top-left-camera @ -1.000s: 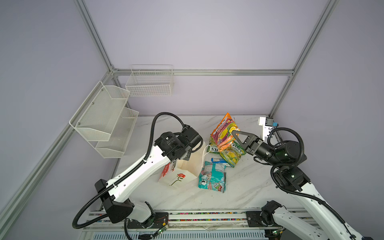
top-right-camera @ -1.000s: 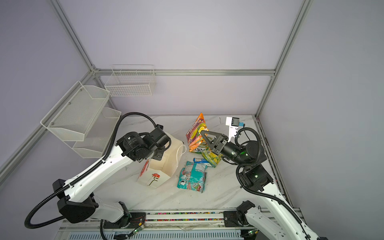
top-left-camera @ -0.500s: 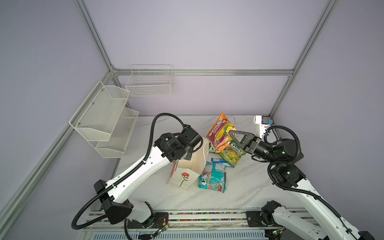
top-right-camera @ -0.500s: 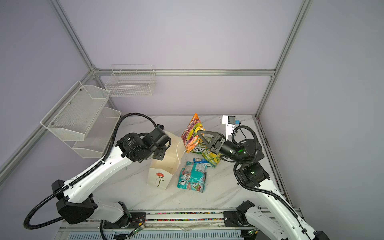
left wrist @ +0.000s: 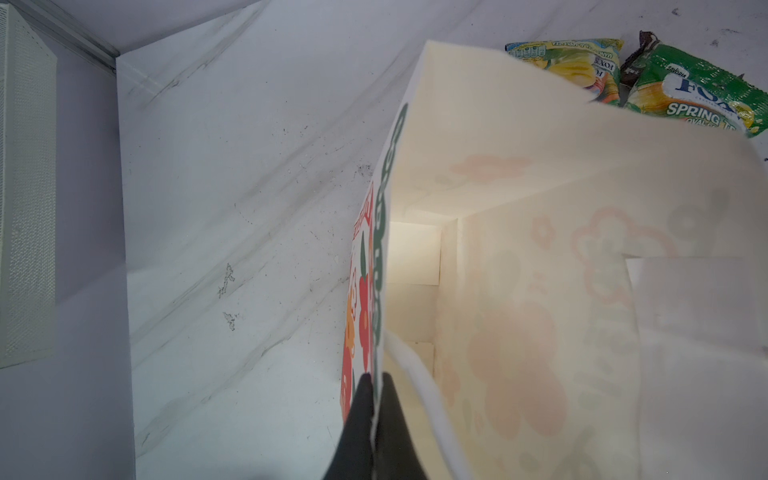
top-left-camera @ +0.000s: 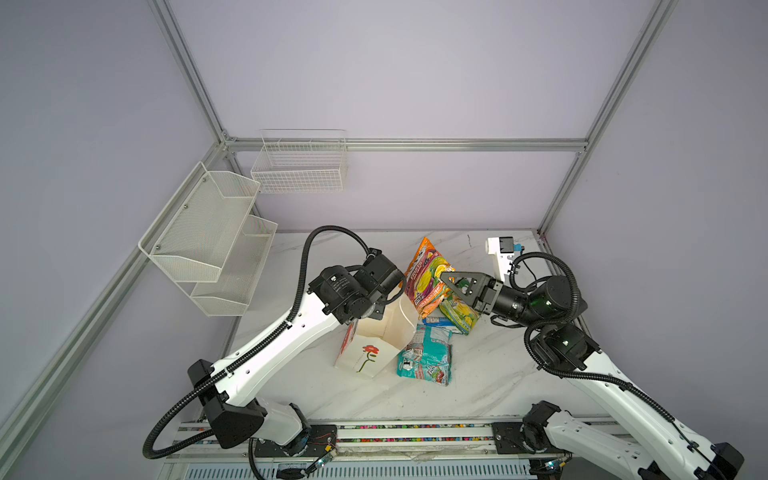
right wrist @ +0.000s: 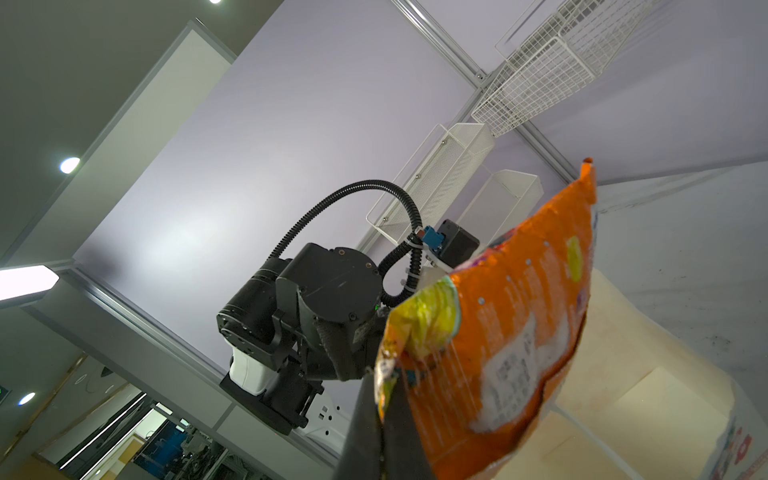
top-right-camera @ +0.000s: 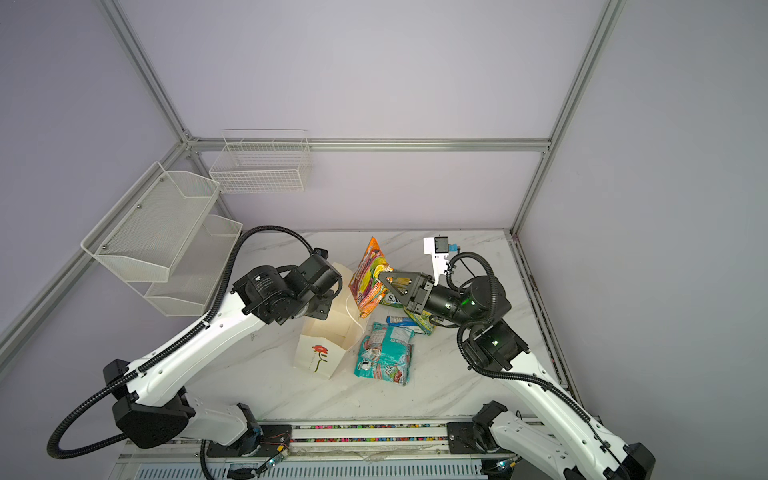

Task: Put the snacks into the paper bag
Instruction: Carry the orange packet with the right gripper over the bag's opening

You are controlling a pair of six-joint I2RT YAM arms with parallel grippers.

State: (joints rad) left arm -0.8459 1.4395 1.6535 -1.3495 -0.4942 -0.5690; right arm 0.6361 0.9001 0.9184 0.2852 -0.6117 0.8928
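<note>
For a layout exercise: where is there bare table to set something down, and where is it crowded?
Bare table in front of the paper bag and teal packet, and back left by the wire shelves. Crowded: packets right of the bag.

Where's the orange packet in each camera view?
Top view: orange packet at centre, right of the paper bag.
Top view: orange packet, same spot.
Left wrist: not in it.
Right wrist: orange packet, lower right, close up.
Shared landmark: paper bag, in all four.
</note>
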